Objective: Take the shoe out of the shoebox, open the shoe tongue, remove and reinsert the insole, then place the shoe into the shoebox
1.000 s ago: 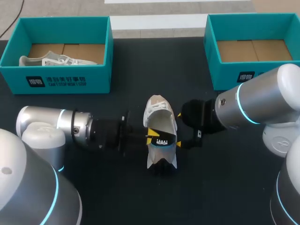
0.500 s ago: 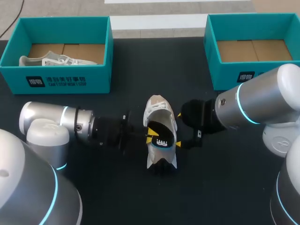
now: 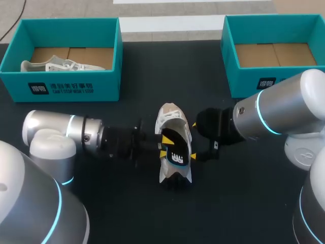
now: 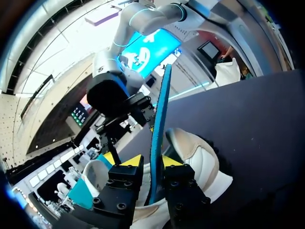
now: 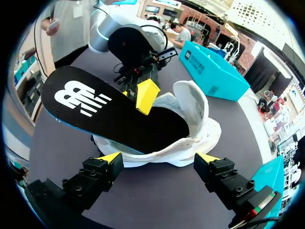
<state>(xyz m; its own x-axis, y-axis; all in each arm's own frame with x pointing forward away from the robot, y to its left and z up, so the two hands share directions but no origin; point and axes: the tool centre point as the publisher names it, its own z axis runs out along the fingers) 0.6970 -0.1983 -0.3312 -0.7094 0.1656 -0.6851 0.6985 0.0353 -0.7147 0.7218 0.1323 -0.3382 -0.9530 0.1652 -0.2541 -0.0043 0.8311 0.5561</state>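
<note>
A white shoe [image 3: 170, 114] [image 5: 195, 114] lies on the black table between my two arms. A black insole [image 3: 175, 148] [image 5: 109, 114] with a white logo has its front end inside the shoe, and its heel end sticks out, raised. My left gripper [image 3: 163, 145] [image 4: 150, 161] is open, one yellow-tipped finger on each side of the insole's edge [image 4: 157, 124]. My right gripper [image 3: 193, 140] [image 5: 159, 160] is wide open at the shoe's other side, its fingertips spaced along the shoe's flank.
A teal shoebox [image 3: 76, 89] at the back left holds a second white shoe [image 3: 56, 65]. Another teal shoebox [image 3: 249, 81] at the back right shows only its cardboard floor.
The left gripper's fingers have parted around the insole. The insole has tipped flatter toward the shoe, showing more of its black face. The right arm has kept still.
</note>
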